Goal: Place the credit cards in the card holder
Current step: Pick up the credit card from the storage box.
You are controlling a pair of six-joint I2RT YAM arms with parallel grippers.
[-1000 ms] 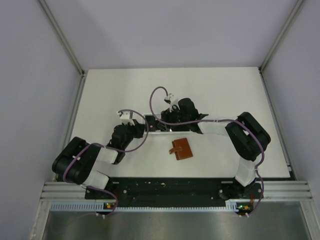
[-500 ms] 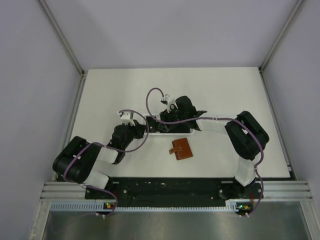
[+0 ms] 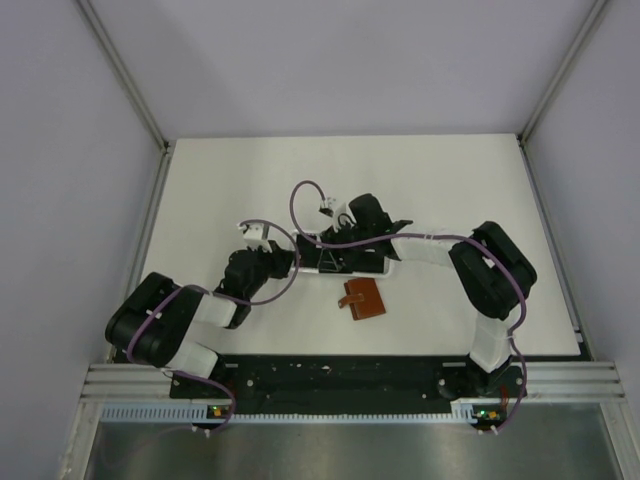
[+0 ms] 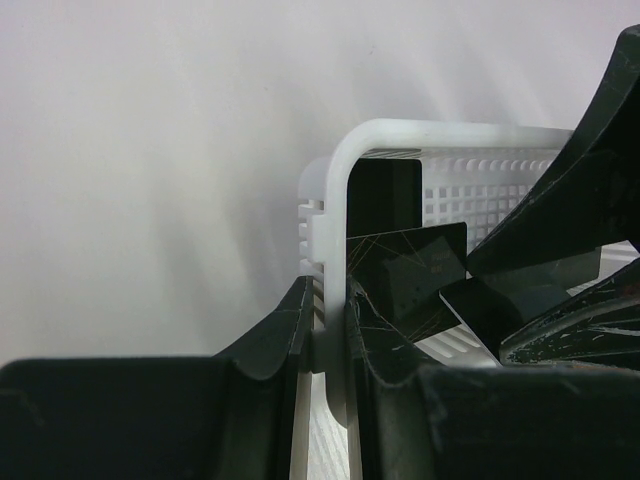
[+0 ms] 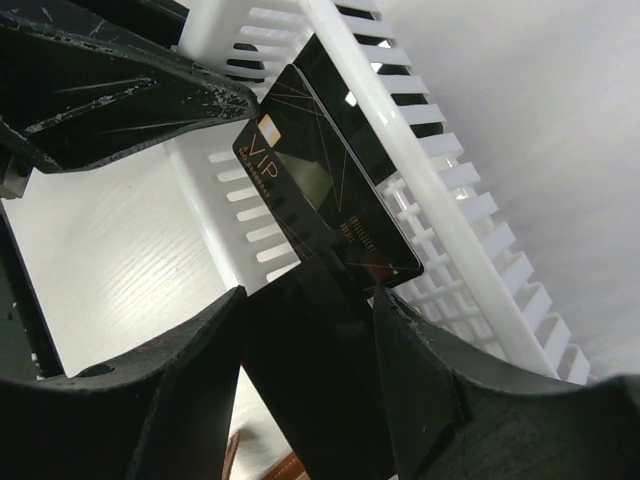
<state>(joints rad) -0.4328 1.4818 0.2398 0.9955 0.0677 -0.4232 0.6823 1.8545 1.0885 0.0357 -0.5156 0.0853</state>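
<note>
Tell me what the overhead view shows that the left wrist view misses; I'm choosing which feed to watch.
Overhead only: the brown wallet lying on the table, just nearer than the basket. Left wrist only: the left tool pinching the basket's wall, and black cards leaning inside it. Both: the white basket.

Right wrist view: black card (image 5: 325,205) bears "VIP" in gold letters at its upper-left end, next to a small light square. Finer gold print sits lower on the same card; too small to read.
</note>
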